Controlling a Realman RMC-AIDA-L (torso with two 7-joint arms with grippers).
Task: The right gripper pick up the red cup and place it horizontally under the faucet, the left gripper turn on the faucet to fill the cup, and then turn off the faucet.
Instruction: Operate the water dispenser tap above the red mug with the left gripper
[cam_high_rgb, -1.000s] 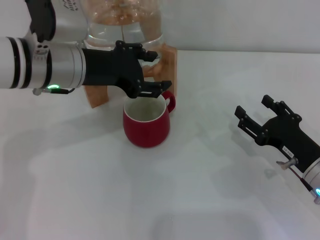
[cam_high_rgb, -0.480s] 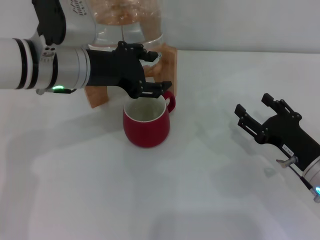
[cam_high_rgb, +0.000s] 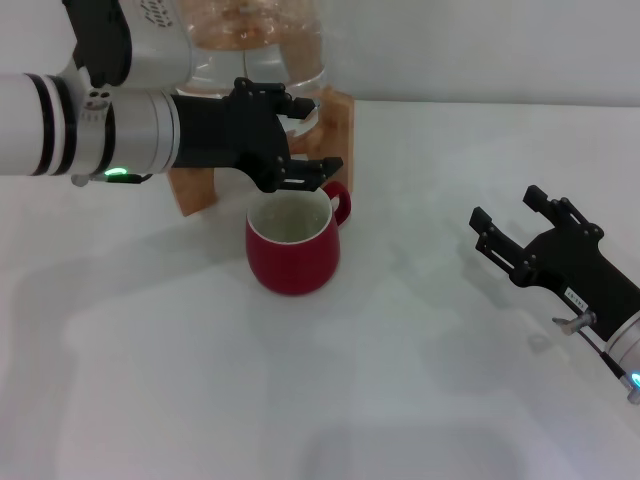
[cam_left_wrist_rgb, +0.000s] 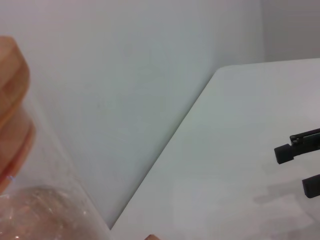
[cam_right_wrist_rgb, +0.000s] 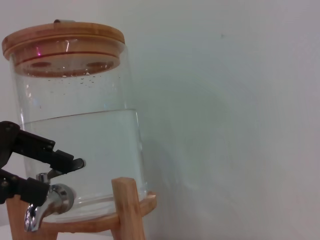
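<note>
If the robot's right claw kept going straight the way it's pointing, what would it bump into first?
Probably nothing nearby. The right gripper sits open over bare table, aimed up and back-left. The red cup lies well to its left, off that line. Farther on it might reach the wooden stand, though depth is unclear.

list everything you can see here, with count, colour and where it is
red cup: 1, red with cream inside, upright on the table below the faucet
faucet: 1, chrome, low on the front of the jar
water jar: 1, clear glass, partly full of water, at the table's back
jar lid: 1, wood, on the jar
stand: 1, wood, under the jar
table: 1, white
left gripper: 1, black, open around the faucet, above the cup
right gripper: 1, black, open, away at the right of the table
</note>
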